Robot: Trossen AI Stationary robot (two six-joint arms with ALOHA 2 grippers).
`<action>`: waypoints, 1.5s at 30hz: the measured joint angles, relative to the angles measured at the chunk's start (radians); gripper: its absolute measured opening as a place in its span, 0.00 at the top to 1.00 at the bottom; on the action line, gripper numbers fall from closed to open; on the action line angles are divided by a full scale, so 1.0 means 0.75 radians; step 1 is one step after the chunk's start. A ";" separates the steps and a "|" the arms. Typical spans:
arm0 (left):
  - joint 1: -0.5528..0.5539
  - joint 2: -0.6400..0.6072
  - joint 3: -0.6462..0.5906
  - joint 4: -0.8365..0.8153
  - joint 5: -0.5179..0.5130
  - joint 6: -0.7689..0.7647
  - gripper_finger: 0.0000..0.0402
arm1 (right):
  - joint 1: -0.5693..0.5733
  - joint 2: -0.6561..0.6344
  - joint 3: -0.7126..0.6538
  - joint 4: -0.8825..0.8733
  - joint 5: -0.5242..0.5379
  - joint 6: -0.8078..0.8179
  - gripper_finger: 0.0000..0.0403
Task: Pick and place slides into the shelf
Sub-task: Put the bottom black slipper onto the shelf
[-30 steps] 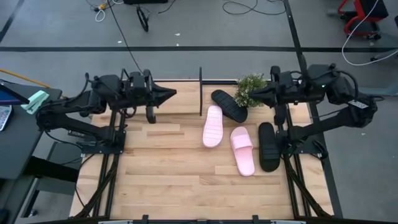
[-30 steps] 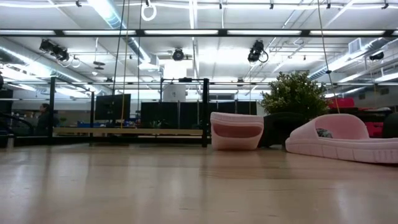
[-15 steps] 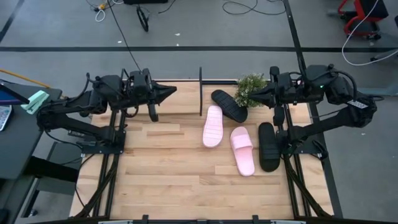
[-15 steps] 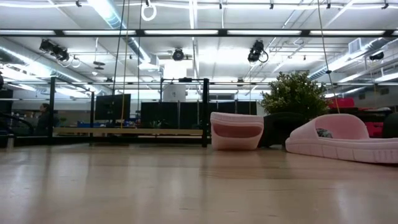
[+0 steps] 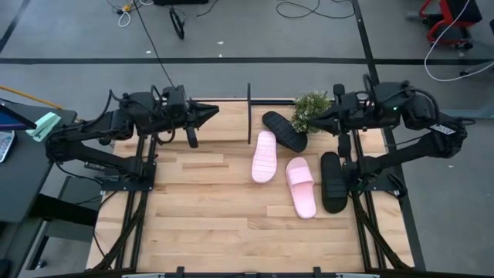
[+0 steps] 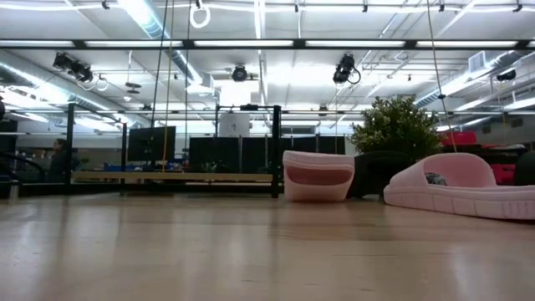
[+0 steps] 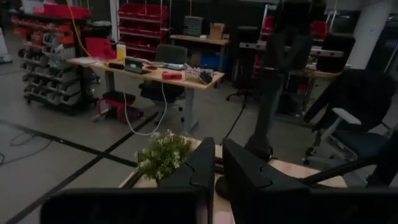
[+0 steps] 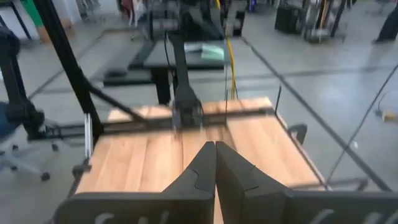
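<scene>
Two pale pink slides (image 5: 265, 156) (image 5: 301, 186) and two black slides (image 5: 284, 130) (image 5: 333, 181) lie soles up, all but the nearer pink one, on the wooden table's right half. The shelf (image 5: 248, 113), thin black bars with an upright post, stands at the far edge near the middle. My left gripper (image 5: 214, 113) hovers high at the far left and points toward the shelf. A narrow gap shows between its fingers (image 7: 219, 171), with nothing in it. My right gripper (image 5: 312, 117) hovers high at the far right beside the plant, shut (image 8: 215, 168) and empty.
A small green potted plant (image 5: 311, 110) stands at the far right, next to the far black slide. The table's left half and near part (image 5: 208, 208) are bare wood. In the low view the shelf (image 6: 175, 176) and the plant (image 6: 397, 125) stand behind the slides.
My left gripper's wrist has turned a little while staying in place. The slides, the shelf and my right gripper have not moved.
</scene>
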 joint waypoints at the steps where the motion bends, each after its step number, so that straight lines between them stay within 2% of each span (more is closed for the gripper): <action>1: 0.005 0.000 0.000 -0.015 -0.001 -0.012 0.90 | 0.000 -0.001 0.000 -0.040 0.000 0.002 0.97; 4: 0.022 0.034 0.000 -0.048 0.010 -0.051 0.92 | 0.000 -0.001 0.000 -0.188 0.013 0.053 0.97; 11: 0.072 0.133 0.000 -0.048 0.213 -0.071 0.95 | 0.000 -0.006 -0.054 -0.470 0.122 0.251 0.97; 15: 0.074 0.190 -0.001 -0.066 0.235 -0.070 0.97 | 0.000 -0.013 -0.113 -0.550 0.131 0.298 0.97; 20: 0.074 0.239 -0.001 -0.077 0.235 -0.061 0.97 | 0.001 -0.060 -0.289 -0.564 0.130 0.404 0.97; 27: 0.074 0.255 -0.001 -0.081 0.235 -0.056 0.95 | 0.001 -0.192 -0.644 -0.502 0.131 0.677 0.97; 32: 0.074 0.255 -0.001 -0.078 0.235 -0.056 0.97 | 0.034 -0.274 -0.833 -0.480 0.109 0.822 0.97; 38: 0.074 0.255 -0.001 -0.077 0.235 -0.057 0.98 | 0.092 -0.312 -0.950 -0.484 0.058 0.917 0.97; 45: 0.074 0.255 -0.001 -0.076 0.235 -0.057 0.95 | 0.115 -0.311 -0.965 -0.490 0.029 0.922 0.97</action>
